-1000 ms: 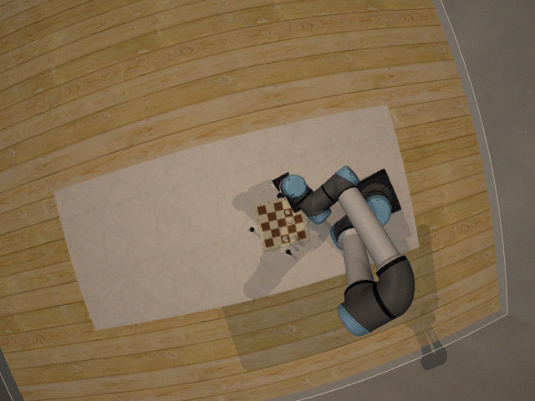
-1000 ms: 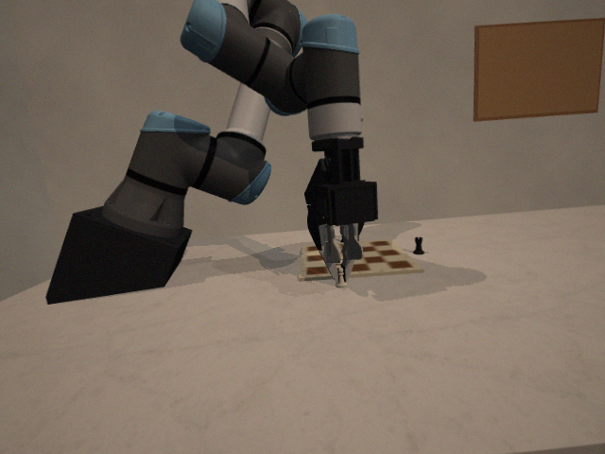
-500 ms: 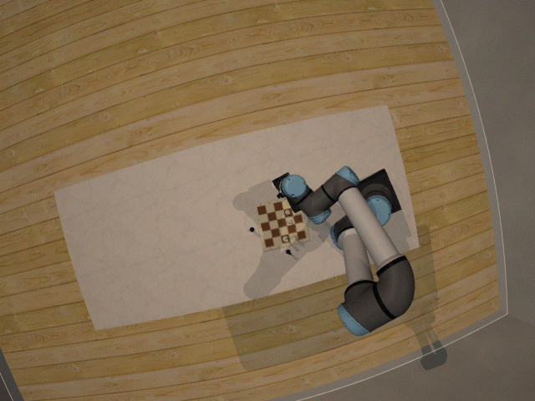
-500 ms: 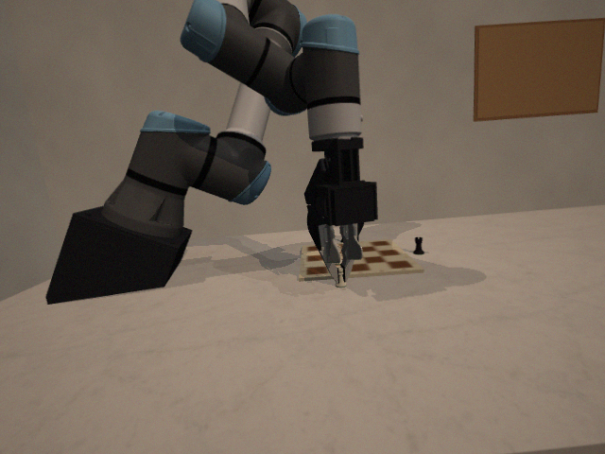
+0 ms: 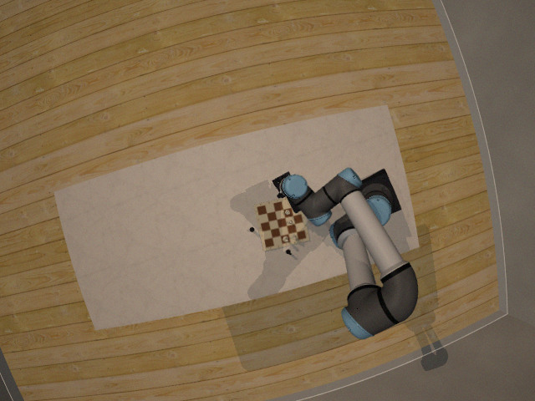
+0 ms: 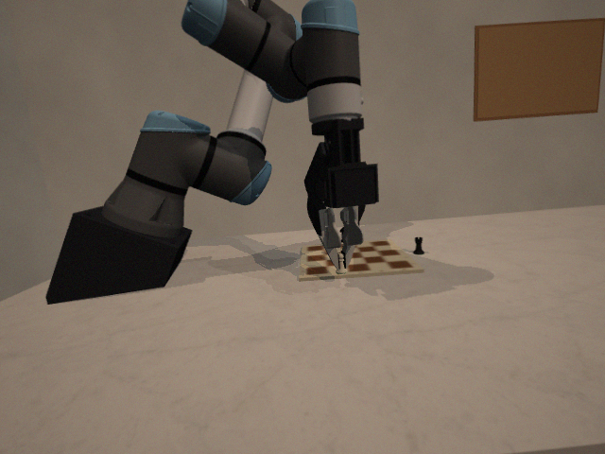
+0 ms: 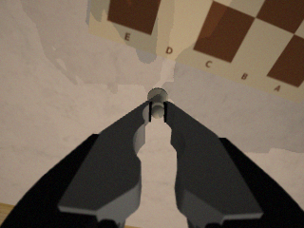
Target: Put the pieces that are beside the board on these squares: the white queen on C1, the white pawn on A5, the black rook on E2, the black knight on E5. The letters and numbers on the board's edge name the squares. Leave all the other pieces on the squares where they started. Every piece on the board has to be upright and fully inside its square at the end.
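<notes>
White pawn (image 6: 340, 262) (image 7: 158, 111) upright, pinched in hand (image 6: 341, 259) (image 7: 157, 103), beside board (image 5: 282, 224) (image 6: 381, 272) (image 7: 182, 24). Black rook (image 5: 252, 229) (image 6: 418, 246) upright on surface (image 5: 172, 241) (image 6: 293, 366) (image 7: 95, 106).

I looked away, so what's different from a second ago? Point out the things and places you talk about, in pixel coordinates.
The shut jaws moved up, lifting the small white chess piece (image 6: 340, 270) (image 7: 158, 111) between them off the table. The brown-and-cream wooden chessboard (image 5: 264, 226) (image 6: 400, 264) (image 7: 225, 30) and small black rook (image 5: 252, 229) (image 6: 419, 245) stayed put.
</notes>
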`<state>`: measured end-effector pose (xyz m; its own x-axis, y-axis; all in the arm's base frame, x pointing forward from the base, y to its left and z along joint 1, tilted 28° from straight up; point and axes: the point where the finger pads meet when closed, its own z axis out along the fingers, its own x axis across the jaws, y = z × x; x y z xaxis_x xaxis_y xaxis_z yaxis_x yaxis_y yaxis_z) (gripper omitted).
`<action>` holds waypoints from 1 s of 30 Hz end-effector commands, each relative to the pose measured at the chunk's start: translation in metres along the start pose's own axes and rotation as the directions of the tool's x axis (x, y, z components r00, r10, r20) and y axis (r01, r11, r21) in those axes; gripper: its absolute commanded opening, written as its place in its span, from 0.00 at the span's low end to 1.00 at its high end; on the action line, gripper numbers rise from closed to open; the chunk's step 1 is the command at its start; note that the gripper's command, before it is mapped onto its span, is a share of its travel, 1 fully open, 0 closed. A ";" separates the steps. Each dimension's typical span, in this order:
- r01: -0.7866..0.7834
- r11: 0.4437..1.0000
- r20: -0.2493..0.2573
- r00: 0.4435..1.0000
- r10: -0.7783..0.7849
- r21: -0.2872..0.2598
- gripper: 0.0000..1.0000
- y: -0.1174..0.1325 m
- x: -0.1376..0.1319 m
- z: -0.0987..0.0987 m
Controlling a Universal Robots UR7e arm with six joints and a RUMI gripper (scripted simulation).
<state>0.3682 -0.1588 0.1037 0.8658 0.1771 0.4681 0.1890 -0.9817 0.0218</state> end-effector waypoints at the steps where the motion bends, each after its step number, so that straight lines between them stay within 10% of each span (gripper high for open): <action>1: 0.001 1.000 -0.002 1.000 -0.001 0.002 0.00 0.000 0.000 -0.031; 30: 0.000 1.000 -0.001 1.000 0.000 0.004 0.00 0.000 -0.001 -0.077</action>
<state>0.3327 -0.1639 0.1699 0.8663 0.1765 0.4673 0.1895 -0.9817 0.0193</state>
